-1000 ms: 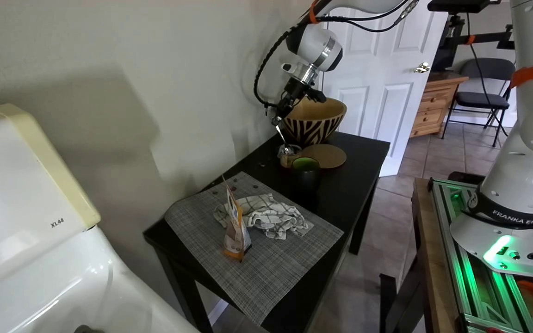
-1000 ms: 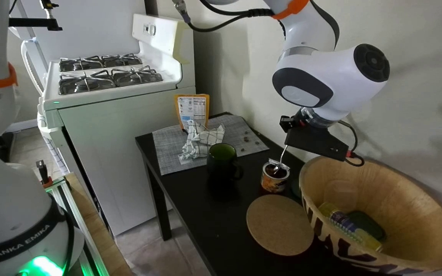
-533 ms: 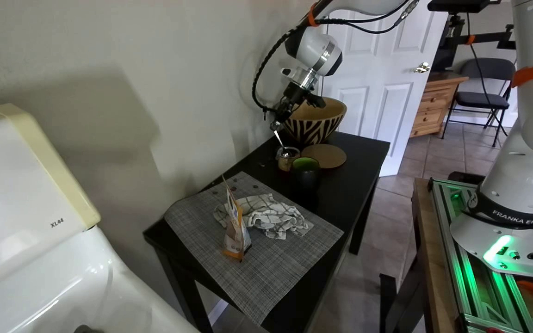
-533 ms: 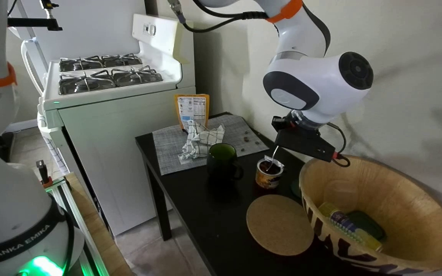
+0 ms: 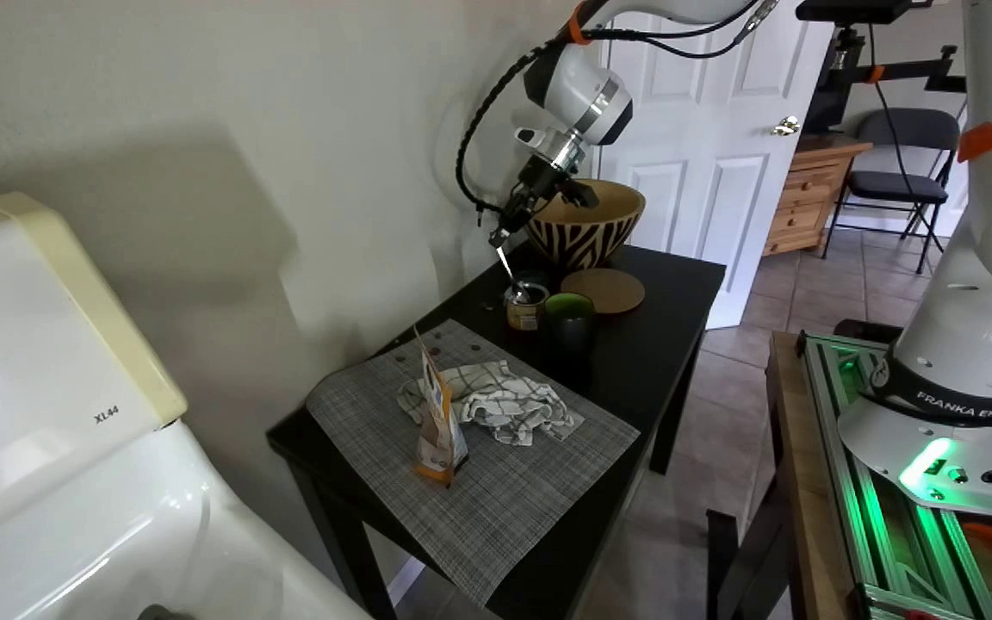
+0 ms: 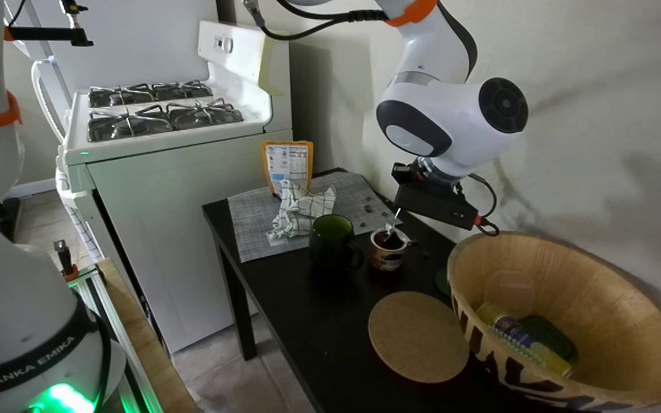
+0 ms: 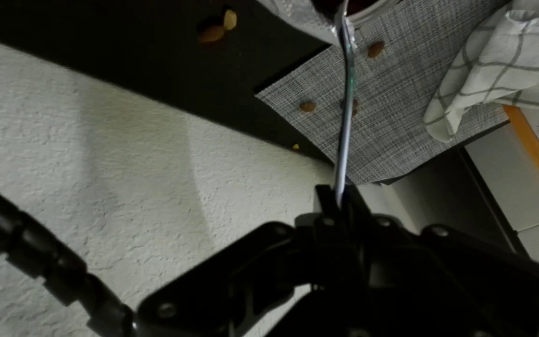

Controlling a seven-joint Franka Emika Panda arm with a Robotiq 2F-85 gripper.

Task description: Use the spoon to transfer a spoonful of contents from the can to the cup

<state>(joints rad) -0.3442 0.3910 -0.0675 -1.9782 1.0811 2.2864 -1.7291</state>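
Tool clamped on spoon; its lower end inside can; we judge scooping step in hand; next calls for level lift, then over to cup.

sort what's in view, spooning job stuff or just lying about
For the job: silver metal spoon, black pincer, small round orange-labelled can, dark round green-lined cup.

Lying about: wide tan striped bowl, round tan board, white checked cloth, orange-edged pouch, grey woven placemat.
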